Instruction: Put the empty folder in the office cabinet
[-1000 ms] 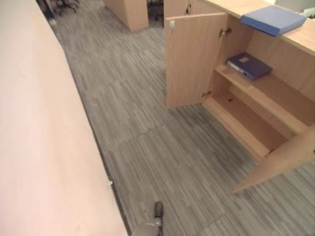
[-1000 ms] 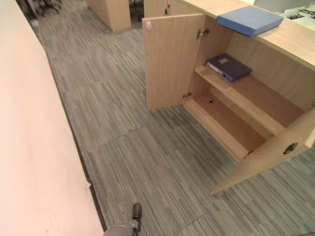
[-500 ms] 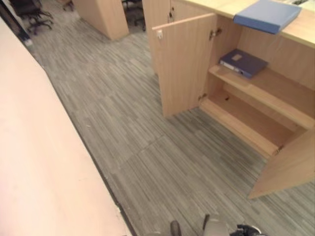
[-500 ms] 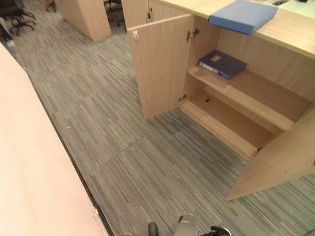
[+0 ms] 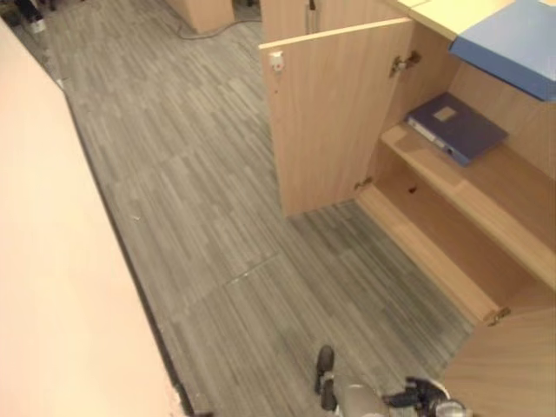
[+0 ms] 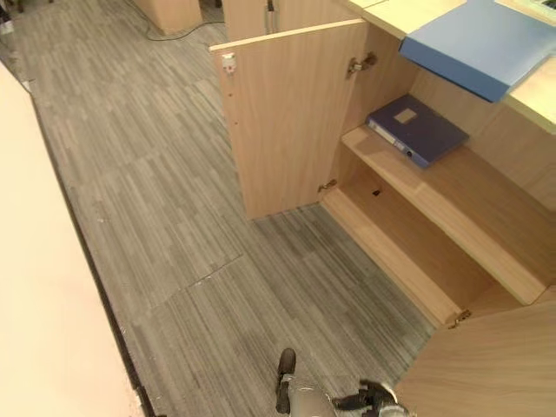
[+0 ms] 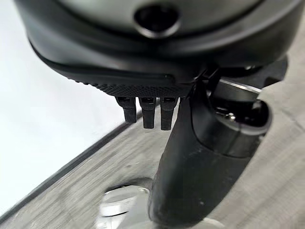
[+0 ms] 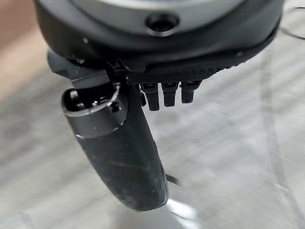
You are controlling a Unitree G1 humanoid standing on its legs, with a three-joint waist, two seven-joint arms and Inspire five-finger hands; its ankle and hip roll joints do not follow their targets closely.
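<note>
A: What is changing since the earlier frame?

B: The whole view is shifting, so the head camera is moving closer to the office cabinet (image 6: 417, 217); the things themselves are not moving. Nearest, the left hand (image 7: 200, 157) is hanging over the carpet (image 5: 200, 217) beside the pale wall (image 5: 52, 287), fingers (image 7: 147, 112) straight and slack, holding nothing. The right hand (image 8: 119, 148) is hanging the same way, fingers (image 8: 167, 93) relaxed and empty.

A: And the folder?

B: The light blue folder (image 6: 482, 43) is lying flat on the counter (image 6: 408, 13) above the cabinet, one edge jutting past the rim. Farther in, a dark blue binder (image 6: 417, 129) is lying on the upper shelf (image 6: 452, 200), and the lower shelf (image 6: 400, 252) is showing bare wood. The left door (image 6: 291, 113) is standing wide; the right door (image 6: 486, 365) is swinging out near the robot.

A: How should the approach go?

B: I judge it is best to keep squaring up between the two doors, staying off the right one, then take the folder by its overhanging edge. The free shelf space beside the binder looks the easiest place for it.
</note>
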